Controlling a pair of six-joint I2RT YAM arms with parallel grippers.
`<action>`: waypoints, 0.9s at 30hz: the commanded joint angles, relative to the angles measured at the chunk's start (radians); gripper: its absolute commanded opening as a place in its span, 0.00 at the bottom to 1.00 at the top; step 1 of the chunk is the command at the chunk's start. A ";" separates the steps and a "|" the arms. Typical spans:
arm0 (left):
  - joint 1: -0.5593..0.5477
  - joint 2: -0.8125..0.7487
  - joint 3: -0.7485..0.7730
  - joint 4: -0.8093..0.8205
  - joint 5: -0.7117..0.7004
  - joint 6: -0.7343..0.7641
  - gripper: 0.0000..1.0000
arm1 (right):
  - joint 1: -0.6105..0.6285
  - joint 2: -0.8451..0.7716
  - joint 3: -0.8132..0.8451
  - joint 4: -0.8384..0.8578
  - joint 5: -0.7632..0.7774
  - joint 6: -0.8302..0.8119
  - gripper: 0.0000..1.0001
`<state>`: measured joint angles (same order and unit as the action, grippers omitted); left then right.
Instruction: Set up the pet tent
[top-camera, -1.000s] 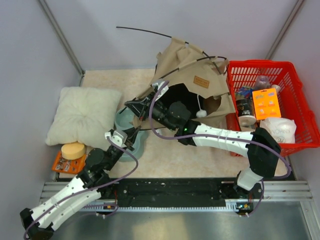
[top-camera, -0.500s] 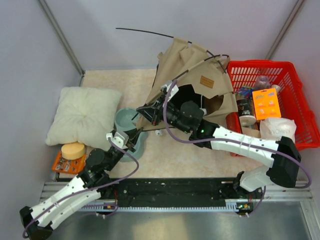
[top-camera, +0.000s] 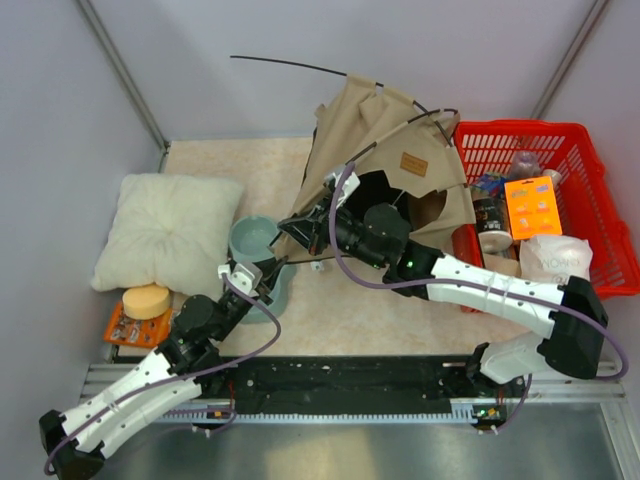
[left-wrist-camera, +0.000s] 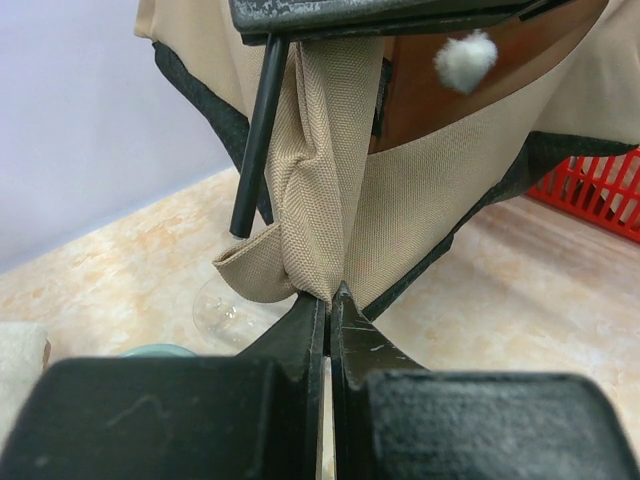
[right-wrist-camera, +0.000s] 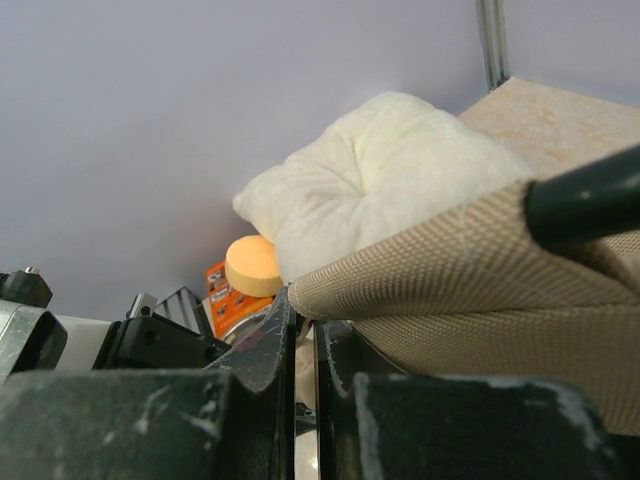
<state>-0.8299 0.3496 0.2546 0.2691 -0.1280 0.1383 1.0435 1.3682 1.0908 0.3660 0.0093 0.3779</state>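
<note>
The tan pet tent (top-camera: 375, 130) stands half raised at the back of the table, with thin black poles (top-camera: 290, 66) sticking out of its top and a brown label (top-camera: 414, 164) on its front. My left gripper (top-camera: 274, 264) is shut on the tent's lower left corner (left-wrist-camera: 300, 240), pinching the fabric at its fingertips (left-wrist-camera: 305, 322). A black pole (left-wrist-camera: 258, 130) runs down beside that corner, and the white ball (left-wrist-camera: 466, 60) hangs in the doorway. My right gripper (top-camera: 298, 226) is shut on the tent's fabric hem (right-wrist-camera: 440, 265) just above, close to a pole end (right-wrist-camera: 585, 195).
A cream pillow (top-camera: 165, 230) lies at the left, with an orange disc (top-camera: 147, 300) on an orange packet in front of it. A teal bowl (top-camera: 255, 240) sits under the two grippers. A red basket (top-camera: 600, 215) full of items stands at the right, touching the tent.
The right arm has moved slightly right, and the tent stands about as before. The left gripper has stayed in place, still gripping the corner.
</note>
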 joint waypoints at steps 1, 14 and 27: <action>0.008 0.022 -0.023 -0.200 -0.087 0.038 0.00 | -0.082 -0.124 0.037 0.180 0.141 -0.051 0.00; 0.008 0.017 -0.021 -0.202 -0.087 0.040 0.00 | -0.083 -0.109 0.032 0.160 0.136 -0.036 0.00; 0.008 0.022 -0.021 -0.211 -0.076 0.041 0.00 | -0.080 -0.064 0.063 0.189 0.109 0.009 0.00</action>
<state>-0.8303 0.3523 0.2562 0.2607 -0.1280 0.1532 1.0412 1.3571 1.0863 0.3519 -0.0219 0.4213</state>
